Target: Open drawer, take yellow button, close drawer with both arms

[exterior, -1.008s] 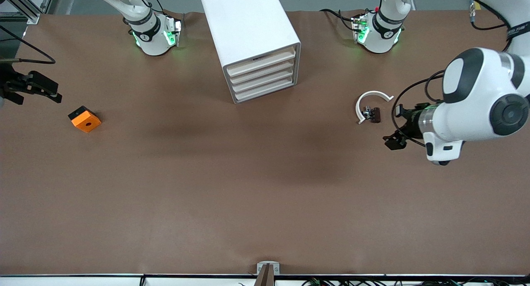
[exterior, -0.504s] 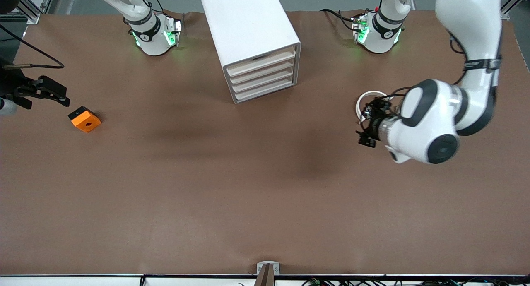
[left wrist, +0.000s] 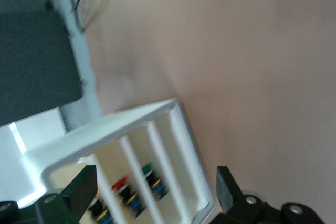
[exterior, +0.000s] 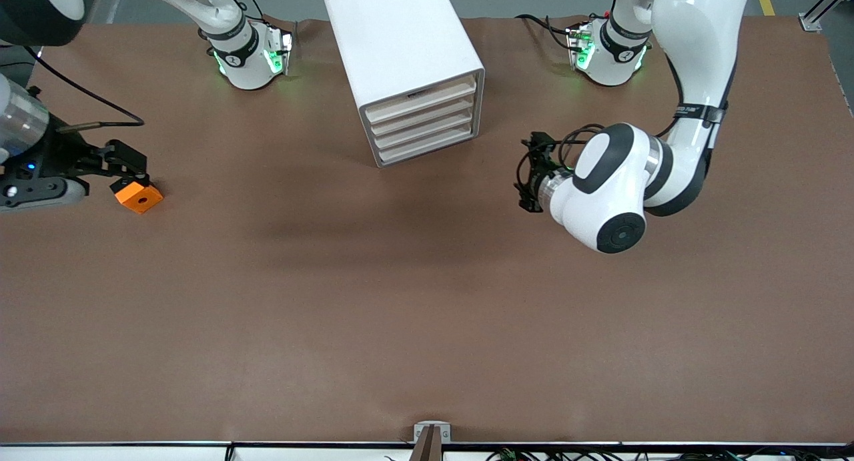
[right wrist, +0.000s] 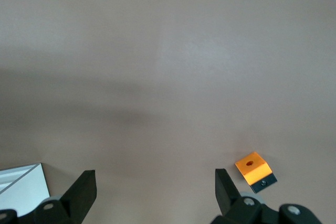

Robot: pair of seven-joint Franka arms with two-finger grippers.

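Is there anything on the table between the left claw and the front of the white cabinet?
No. In the front view only bare brown table lies between the open left claw and the cabinet.

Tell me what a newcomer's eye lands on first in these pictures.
The boxy white cabinet stands between the two arm bases, its four drawers all shut. The left gripper hangs open over the table beside the cabinet, toward the left arm's end, and its wrist view faces the drawer fronts. At the right arm's end lies a bright orange block with a hole, the open right gripper high over the table and off to one side of it.
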